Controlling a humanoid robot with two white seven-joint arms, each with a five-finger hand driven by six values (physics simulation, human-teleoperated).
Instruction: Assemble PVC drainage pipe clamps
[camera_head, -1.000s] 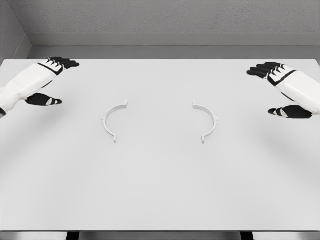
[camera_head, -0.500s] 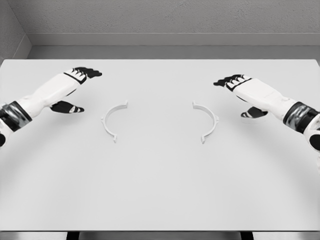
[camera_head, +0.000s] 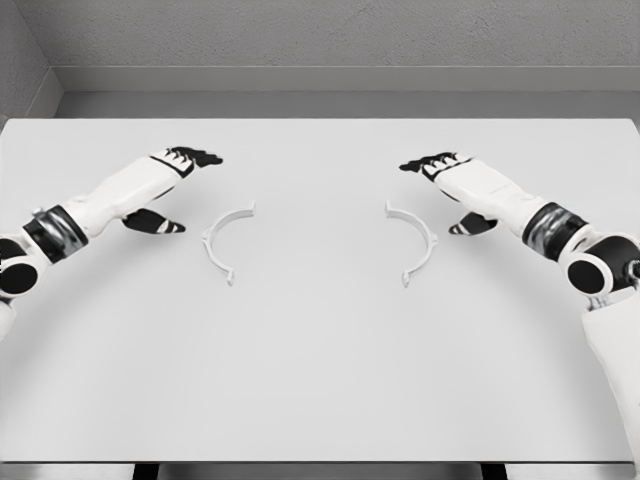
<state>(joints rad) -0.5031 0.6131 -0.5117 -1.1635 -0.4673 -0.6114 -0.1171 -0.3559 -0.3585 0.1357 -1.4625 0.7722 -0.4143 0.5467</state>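
Observed from the head view: a white table (camera_head: 320, 380) fills most of the frame, with a grey wall behind its far edge.

Two white half-ring clamp pieces lie flat on the table near its middle, well apart from each other. The left clamp half (camera_head: 226, 243) is a thin arc that bulges towards the left, its open side facing the centre; small tabs show at its upper and lower ends. The right clamp half (camera_head: 416, 242) mirrors it, bulging towards the right with its open side facing the centre and a tab at each end. The two open sides face one another across bare table. Neither piece touches the other or either hand.

The left hand (camera_head: 165, 185) comes in from the lower left and sits just left of the left clamp half, near it but apart from it. Its dark fingers (camera_head: 196, 157) are extended and spread loosely, the thumb lower and separate; they hold nothing.

The right hand (camera_head: 462, 188) comes in from the right and sits just right of the right clamp half, close to its upper end but apart. Its fingers (camera_head: 428, 162) are likewise extended and loosely apart, thumb lower, grasping nothing
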